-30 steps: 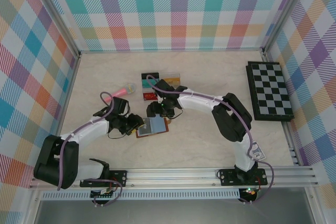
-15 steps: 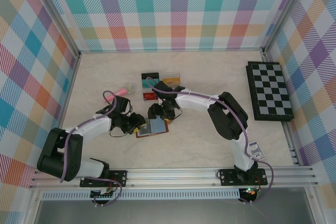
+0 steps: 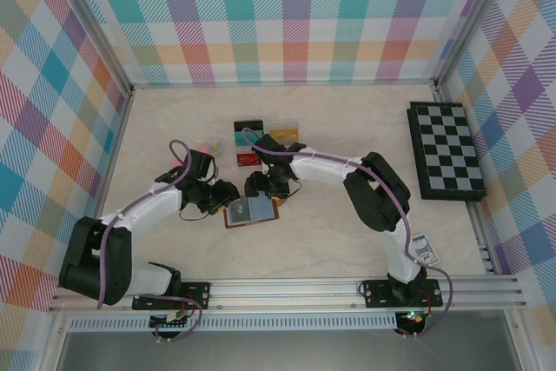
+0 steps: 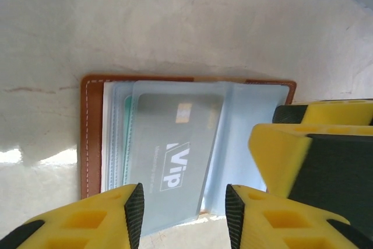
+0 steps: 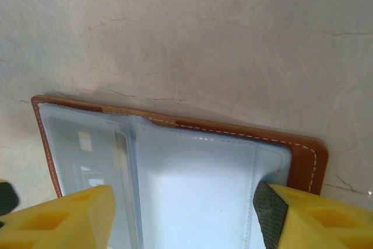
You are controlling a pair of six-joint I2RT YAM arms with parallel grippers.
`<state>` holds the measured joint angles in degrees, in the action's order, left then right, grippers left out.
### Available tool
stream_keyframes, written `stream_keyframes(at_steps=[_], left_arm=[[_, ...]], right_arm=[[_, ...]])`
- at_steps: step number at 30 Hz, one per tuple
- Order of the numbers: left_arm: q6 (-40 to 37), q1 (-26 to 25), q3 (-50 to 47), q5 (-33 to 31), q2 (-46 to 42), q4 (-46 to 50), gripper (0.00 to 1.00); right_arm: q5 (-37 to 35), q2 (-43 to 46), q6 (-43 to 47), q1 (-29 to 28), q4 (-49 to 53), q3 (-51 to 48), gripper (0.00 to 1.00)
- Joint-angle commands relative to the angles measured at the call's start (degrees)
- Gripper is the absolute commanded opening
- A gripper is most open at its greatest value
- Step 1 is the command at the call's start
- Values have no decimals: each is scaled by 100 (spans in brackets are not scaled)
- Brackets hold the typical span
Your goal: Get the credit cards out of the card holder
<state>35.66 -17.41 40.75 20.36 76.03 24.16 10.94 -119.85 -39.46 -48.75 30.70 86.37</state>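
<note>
The brown card holder [image 3: 252,212] lies open on the table, its blue-grey pocket pages facing up. In the left wrist view a grey "VIP" credit card [image 4: 175,144] sticks out of a pocket of the holder [image 4: 92,132], tilted. My left gripper [image 4: 185,217] [image 3: 226,200] is open, its fingers either side of the card's near end with a gap on the right. My right gripper [image 5: 180,217] [image 3: 261,190] is open over the holder's other page [image 5: 192,190], its right fingertip [image 5: 269,208] resting at the page's edge. Loose cards, dark [image 3: 249,132], orange [image 3: 283,130] and red [image 3: 248,160], lie behind.
A pink object [image 3: 205,145] lies left of the loose cards. A black-and-white chessboard [image 3: 447,149] sits at the right wall. Checked walls close in the left, back and right. The right gripper's yellow finger [image 4: 309,155] crowds the right of the left wrist view.
My left wrist has shifted a little back and left while its fingertips stay at the holder's left edge. The right arm and the holder have barely moved.
</note>
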Motion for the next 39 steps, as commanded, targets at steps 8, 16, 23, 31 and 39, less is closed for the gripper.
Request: stream_keyframes(at_steps=[8, 16, 23, 31, 39], left_arm=[[-235, 45, 120, 22, 439, 62, 34], [-261, 45, 149, -218, 656, 62, 34], [-294, 45, 188, -184, 908, -24, 34], [-244, 45, 152, 305, 952, -210, 31], [-258, 45, 195, 592, 724, -235, 29]], right_arm=[[137, -237, -99, -29, 179, -155, 65], [172, -223, -97, -29, 147, -190, 64], [234, -247, -79, -29, 134, -199, 64], [330, -278, -70, -29, 81, -247, 61], [365, -294, -79, -29, 59, -265, 59]])
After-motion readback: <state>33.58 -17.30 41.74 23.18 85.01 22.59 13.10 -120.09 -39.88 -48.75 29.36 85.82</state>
